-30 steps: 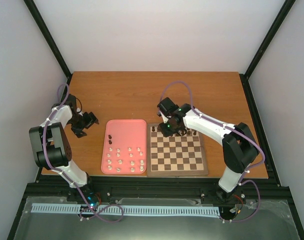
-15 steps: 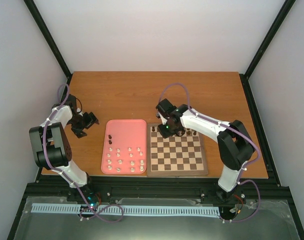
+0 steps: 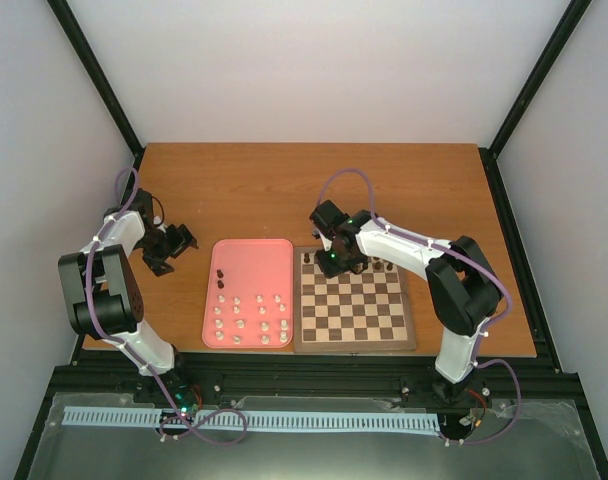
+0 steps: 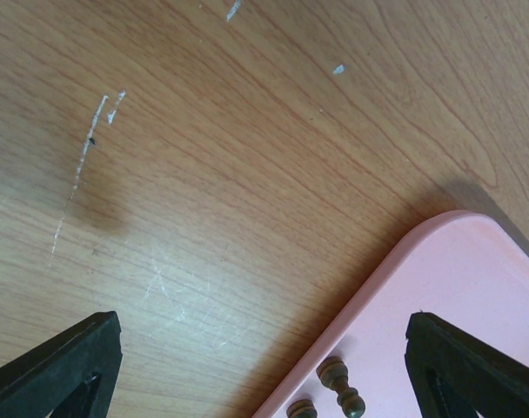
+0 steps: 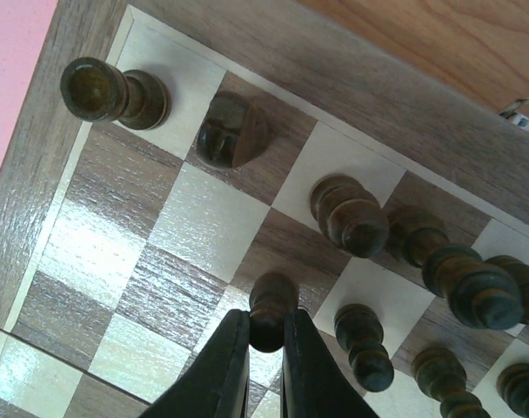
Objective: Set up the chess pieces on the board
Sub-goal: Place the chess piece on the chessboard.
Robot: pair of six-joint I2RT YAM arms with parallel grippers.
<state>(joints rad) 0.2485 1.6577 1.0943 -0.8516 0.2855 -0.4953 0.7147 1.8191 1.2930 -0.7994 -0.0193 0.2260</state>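
Observation:
The board (image 3: 354, 310) lies right of the pink tray (image 3: 246, 262). Several dark pieces (image 3: 382, 266) stand along its far rows. In the right wrist view my right gripper (image 5: 266, 335) is shut on a dark pawn (image 5: 273, 300), held over the second row near the board's far-left corner. A dark rook (image 5: 112, 91), a knight (image 5: 232, 131) and more dark pieces (image 5: 347, 213) stand nearby. Two dark pieces (image 3: 220, 278) and several cream pieces (image 3: 250, 318) stand in the tray. My left gripper (image 3: 174, 243) is open and empty over bare table left of the tray.
In the left wrist view the tray's corner (image 4: 456, 279) and two dark pieces (image 4: 338, 387) show between my open fingers (image 4: 64, 366). The wooden table (image 3: 284, 190) stretches behind the board and tray. Black frame posts stand at the table's corners.
My right gripper has moved slightly down over the board's far side with the dark pawn in it. The left arm has not moved.

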